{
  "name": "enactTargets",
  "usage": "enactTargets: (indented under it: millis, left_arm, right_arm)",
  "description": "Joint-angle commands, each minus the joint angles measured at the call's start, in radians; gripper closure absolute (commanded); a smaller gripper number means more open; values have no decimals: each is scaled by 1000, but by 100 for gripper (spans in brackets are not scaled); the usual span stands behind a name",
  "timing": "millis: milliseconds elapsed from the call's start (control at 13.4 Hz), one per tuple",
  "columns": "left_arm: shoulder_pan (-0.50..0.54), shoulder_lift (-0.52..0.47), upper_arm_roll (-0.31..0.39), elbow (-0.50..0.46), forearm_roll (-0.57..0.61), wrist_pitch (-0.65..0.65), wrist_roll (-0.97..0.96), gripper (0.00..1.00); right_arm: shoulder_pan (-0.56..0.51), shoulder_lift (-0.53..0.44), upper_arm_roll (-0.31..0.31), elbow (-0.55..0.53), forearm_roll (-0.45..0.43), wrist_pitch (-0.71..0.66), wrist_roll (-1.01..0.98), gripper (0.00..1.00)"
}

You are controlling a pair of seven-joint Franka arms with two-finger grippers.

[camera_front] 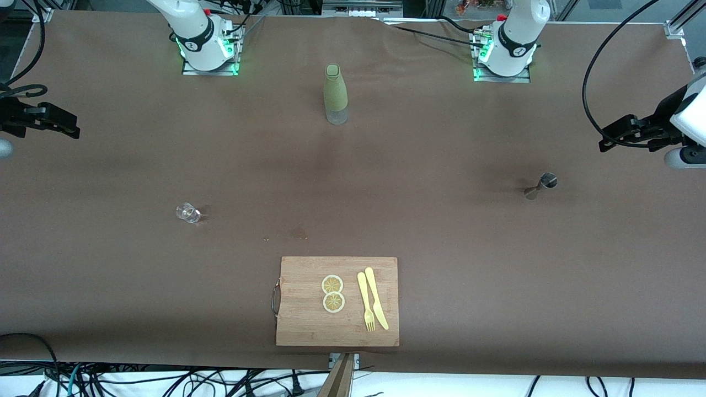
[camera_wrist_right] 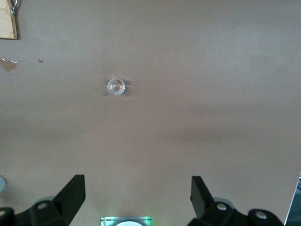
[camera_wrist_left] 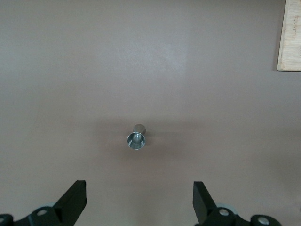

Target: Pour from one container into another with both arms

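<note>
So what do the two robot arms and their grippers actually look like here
Both arms are glossy white with black joint bands, on metal base plates lit by green lights. The left arm and the right arm each trail black cables. The left gripper and the right gripper are black, each with two wedge-shaped fingers.

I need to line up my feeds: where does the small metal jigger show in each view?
Front view: the metal jigger stands on the brown table cover toward the left arm's end, farther from the camera than the cutting board.
Left wrist view: near the picture's centre, seen from above, ahead of the open left gripper.
Right wrist view: not in it.
Shared landmark: the cutting board's corner.
</note>
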Motion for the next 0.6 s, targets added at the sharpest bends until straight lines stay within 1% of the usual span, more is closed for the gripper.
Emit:
enactTargets:
  millis: [0, 521]
  left_arm:
    - [-2, -5, -2, -3, 21, -5, 11, 0]
    - [-2, 1, 0, -5, 16, -3, 20, 0]
  right_arm:
    - [-5, 4, 2, 13, -7, 0, -15, 0]
    - [-5, 4, 1, 13, -7, 0, -15, 0]
